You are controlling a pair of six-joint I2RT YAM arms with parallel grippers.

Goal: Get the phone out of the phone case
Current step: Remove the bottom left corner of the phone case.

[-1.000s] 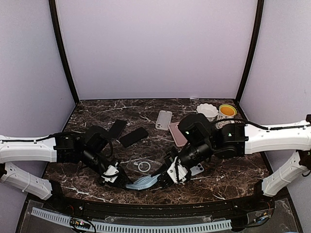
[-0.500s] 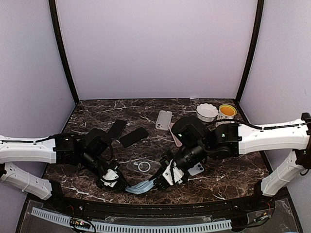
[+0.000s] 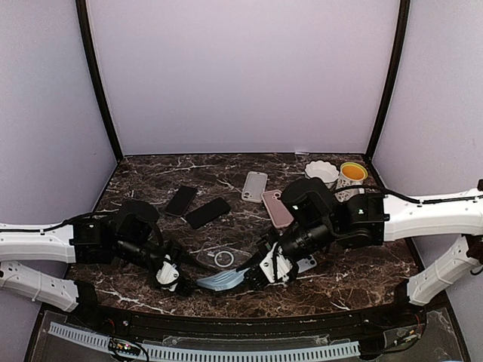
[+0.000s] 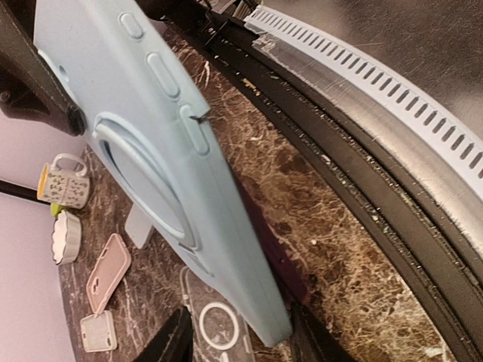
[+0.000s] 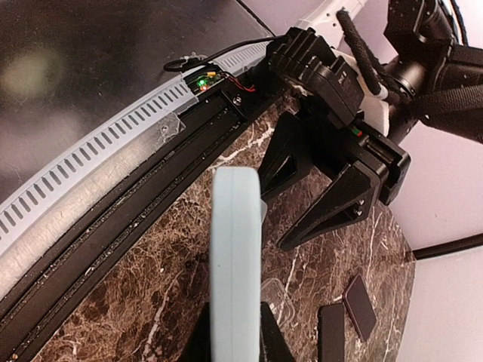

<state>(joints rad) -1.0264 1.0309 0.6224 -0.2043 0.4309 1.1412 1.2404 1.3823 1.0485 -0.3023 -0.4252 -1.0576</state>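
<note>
Blue phone case, lower centre of top view, clamped edge-on in right gripper; left gripper jaws apart just beside its end. Probably light, soft, grippy shell: peel at corner lip.

The blue case is pale blue all over. The desk is dark brown marble with white and tan veins, and the walls are plain lilac. The pink case is dusty pink, the whitish case is off-white, and the clear case has a white ring. The right phone and left phone are black. The bowl is white. The mug is white with yellow inside. The left fingers are black.
</note>
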